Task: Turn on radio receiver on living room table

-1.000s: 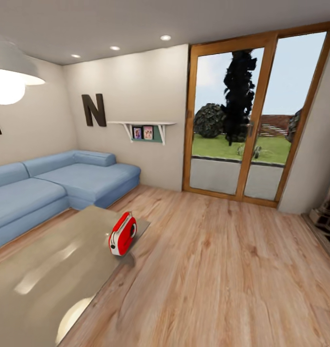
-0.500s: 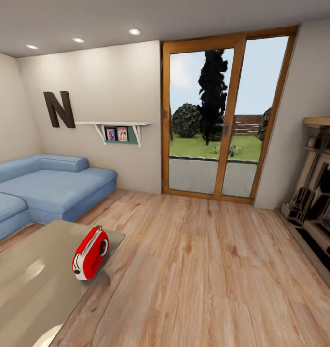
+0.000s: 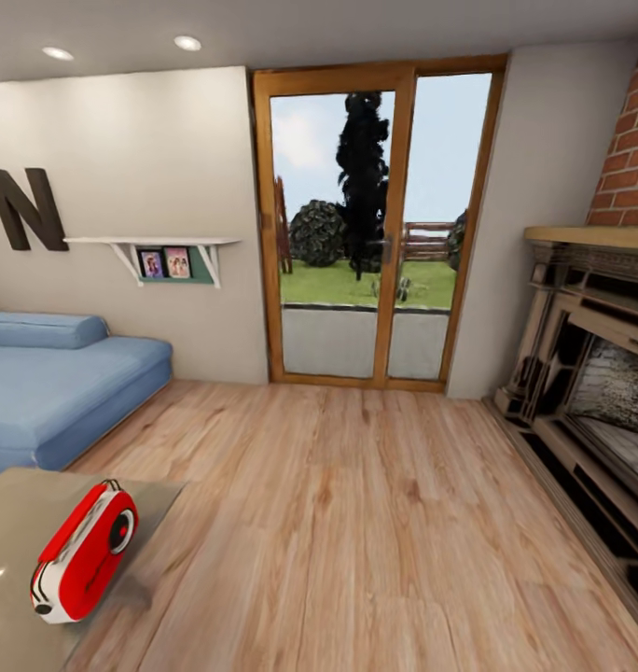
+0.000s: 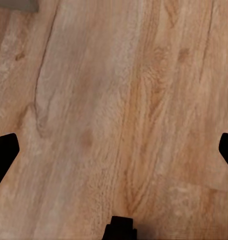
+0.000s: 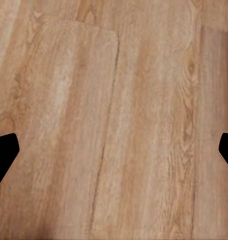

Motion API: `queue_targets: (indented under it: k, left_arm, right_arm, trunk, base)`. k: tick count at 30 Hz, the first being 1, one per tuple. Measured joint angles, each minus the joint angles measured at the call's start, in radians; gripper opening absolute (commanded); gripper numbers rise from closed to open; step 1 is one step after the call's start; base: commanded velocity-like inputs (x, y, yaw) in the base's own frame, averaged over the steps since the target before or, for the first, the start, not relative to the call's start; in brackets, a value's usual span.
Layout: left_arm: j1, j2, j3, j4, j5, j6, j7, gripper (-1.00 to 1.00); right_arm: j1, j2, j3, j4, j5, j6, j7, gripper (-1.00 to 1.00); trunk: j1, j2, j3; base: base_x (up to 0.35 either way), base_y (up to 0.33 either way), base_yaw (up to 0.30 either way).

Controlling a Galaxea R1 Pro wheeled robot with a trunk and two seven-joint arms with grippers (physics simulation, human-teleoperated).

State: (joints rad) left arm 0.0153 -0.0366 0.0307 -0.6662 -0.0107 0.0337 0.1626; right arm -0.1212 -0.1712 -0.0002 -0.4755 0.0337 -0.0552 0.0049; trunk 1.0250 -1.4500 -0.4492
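The small red radio receiver (image 3: 84, 551), with white trim and a round dark dial, stands on the corner of the glossy grey table (image 3: 11, 523) at the lower left of the head view. Behind it is the light blue sofa (image 3: 58, 392) of the living room. In the left wrist view my left gripper (image 4: 114, 150) is open, its dark fingertips (image 4: 4, 155) wide apart over bare wood floor. My right gripper (image 5: 114, 150) is open too, also over floorboards, its fingertips (image 5: 4, 155) at the picture's sides. Neither gripper holds anything.
A wood-framed glass door (image 3: 375, 233) stands straight ahead, with a garden behind it. On the right is a stone fireplace (image 3: 589, 392) under a brick chimney. A white shelf (image 3: 156, 252) and a dark letter N (image 3: 20, 207) hang on the left wall. Wood floor (image 3: 356, 523) stretches between the table and the fireplace.
The head view has swung to the right, so the radio, table and sofa slid toward the picture's lower left and the fireplace came into sight. The things themselves have not moved.
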Motion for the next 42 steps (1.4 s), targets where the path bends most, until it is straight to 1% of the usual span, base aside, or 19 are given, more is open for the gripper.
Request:
queue_targets:
  k: [16,42]
  left_arm:
    - [0.0,0.001,0.0,0.0,0.0,0.0,0.0,1.0]
    - [0.0,0.001,0.0,0.0,0.0,-0.002,0.0,1.0]
  right_arm:
    - [0.0,0.0,0.0,0.0,0.0,0.0,0.0,1.0]
    - [0.0,0.0,0.0,0.0,0.0,0.0,0.0,1.0]
  trunk:
    - [0.0,0.0,0.0]
    - [0.0,0.0,0.0]
  base:
    - [0.325,-0.109,-0.262]
    - [0.325,-0.083,-0.008]
